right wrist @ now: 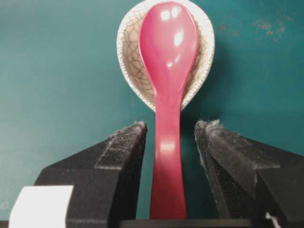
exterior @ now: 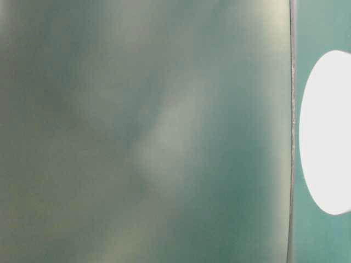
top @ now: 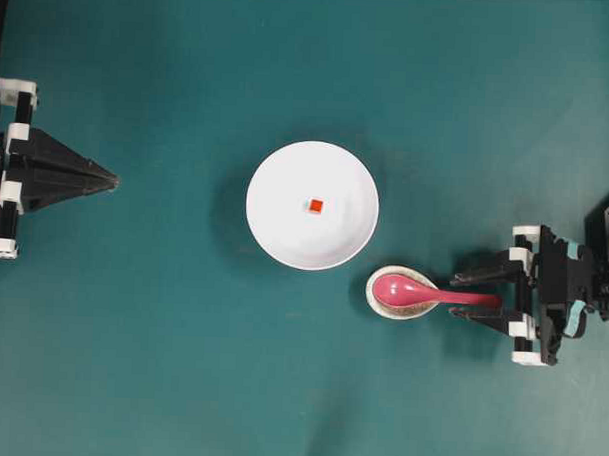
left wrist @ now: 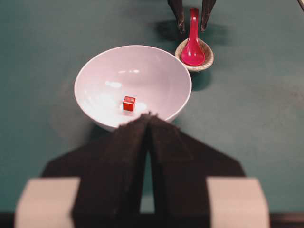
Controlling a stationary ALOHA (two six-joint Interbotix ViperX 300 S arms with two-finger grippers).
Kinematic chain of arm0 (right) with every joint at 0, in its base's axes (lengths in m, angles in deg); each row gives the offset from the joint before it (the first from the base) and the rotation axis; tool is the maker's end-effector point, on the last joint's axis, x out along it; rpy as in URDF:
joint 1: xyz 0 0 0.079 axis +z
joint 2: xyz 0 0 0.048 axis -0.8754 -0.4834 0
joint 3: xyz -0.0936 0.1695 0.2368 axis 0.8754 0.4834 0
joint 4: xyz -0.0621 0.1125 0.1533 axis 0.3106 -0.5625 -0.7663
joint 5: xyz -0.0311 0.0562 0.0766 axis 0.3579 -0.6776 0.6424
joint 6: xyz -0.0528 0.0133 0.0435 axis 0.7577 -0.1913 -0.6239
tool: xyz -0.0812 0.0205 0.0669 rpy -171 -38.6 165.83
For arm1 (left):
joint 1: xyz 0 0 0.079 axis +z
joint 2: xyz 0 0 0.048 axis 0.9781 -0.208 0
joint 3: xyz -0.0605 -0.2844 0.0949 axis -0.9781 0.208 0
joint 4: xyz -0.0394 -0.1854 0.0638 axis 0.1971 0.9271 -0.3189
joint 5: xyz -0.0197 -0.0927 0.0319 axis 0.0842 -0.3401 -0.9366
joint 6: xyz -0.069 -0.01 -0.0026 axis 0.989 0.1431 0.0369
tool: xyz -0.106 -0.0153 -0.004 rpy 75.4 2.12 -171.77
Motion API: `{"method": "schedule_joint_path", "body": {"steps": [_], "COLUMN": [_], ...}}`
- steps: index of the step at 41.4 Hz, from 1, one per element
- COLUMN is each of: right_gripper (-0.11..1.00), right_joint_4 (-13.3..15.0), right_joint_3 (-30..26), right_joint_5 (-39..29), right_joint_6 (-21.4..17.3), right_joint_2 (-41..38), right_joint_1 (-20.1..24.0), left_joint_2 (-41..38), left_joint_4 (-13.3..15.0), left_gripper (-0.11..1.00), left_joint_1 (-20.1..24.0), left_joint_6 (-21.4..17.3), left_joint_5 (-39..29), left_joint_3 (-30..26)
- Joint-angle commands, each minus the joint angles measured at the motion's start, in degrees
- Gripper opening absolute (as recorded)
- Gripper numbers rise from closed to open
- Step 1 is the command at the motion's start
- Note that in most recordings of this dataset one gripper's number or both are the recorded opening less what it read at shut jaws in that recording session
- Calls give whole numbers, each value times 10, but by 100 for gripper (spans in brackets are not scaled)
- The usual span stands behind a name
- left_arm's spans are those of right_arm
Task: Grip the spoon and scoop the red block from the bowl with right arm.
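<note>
The white bowl (top: 263, 202) sits mid-table with the tiny red block (top: 314, 205) on its floor. Just right of it, the pink spoon (top: 422, 290) rests with its scoop in a small speckled dish (top: 374, 290) and its handle pointing right. My right gripper (top: 455, 292) is open and straddles the handle. In the right wrist view the spoon (right wrist: 167, 71) runs between the pads (right wrist: 128, 142), with a gap on each side. My left gripper (top: 112, 181) is shut and empty at the far left. Its view shows the bowl (left wrist: 90, 71) and the block (left wrist: 128, 103) past its tips (left wrist: 148, 115).
The teal tabletop (top: 180, 364) spreads out around the dishes. The table-level view is a blurred green surface with a white rounded shape (exterior: 329, 131) at its right edge. The speckled dish (left wrist: 208, 59) stands close to the bowl's rim.
</note>
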Motion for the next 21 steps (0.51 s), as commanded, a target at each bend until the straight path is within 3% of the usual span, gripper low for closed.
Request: {"method": "schedule_joint_path", "body": {"steps": [1, 21], "right_gripper": [52, 48], "right_joint_4": [-2, -2], "right_joint_3": [-1, -3], "right_joint_5": [6, 18], "right_joint_6": [2, 2], "right_joint_2": [2, -10], "right_joint_1": [3, 3], "left_joint_2": [-4, -4], "left_joint_4": [-2, -2], "left_gripper": [1, 1], "left_joint_1": [0, 0], "left_joint_6": [-1, -1], "left_joint_5": [3, 3], "left_joint_3": [-7, -7]}}
